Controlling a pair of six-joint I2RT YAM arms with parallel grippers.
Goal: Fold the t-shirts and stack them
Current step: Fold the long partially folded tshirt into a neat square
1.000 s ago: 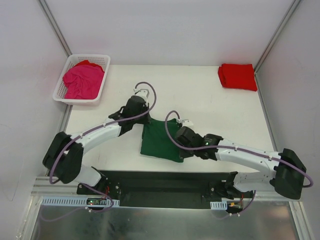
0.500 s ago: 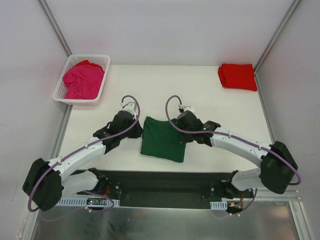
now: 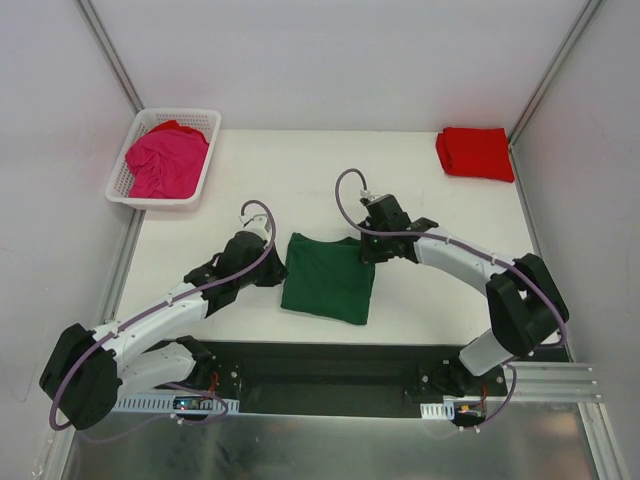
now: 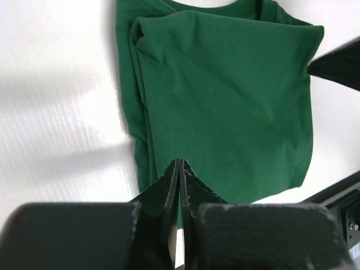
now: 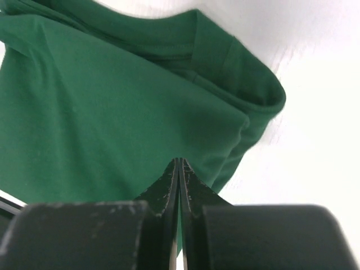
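Green t-shirt [image 3: 328, 278]: folded to a rough square, flat on the white tabletop [image 3: 440, 210], just below the centre of the overhead frame. Collar side points to the top of the frame.

Left claw [image 4: 179, 164]: fingers pressed together, only a thin seam between them. In its wrist view the tips sit over the lower edge of the green cloth, and the shirt's stacked fold edges run up the left of the frame. From overhead it is at the shirt's left edge. Cannot tell whether the tips touch the fabric.

Right claw [image 5: 178, 164]: also pressed together, tips over green cloth. The collar band and a rolled sleeve fold lie toward the upper right of its wrist view. From overhead it is at the shirt's upper right corner.

Red t-shirt [image 3: 475, 153]: folded, upper right corner of the tabletop, well apart from both claws.

Pink t-shirt [image 3: 165, 160]: bunched loosely in the white basket [image 3: 124, 191], upper left.
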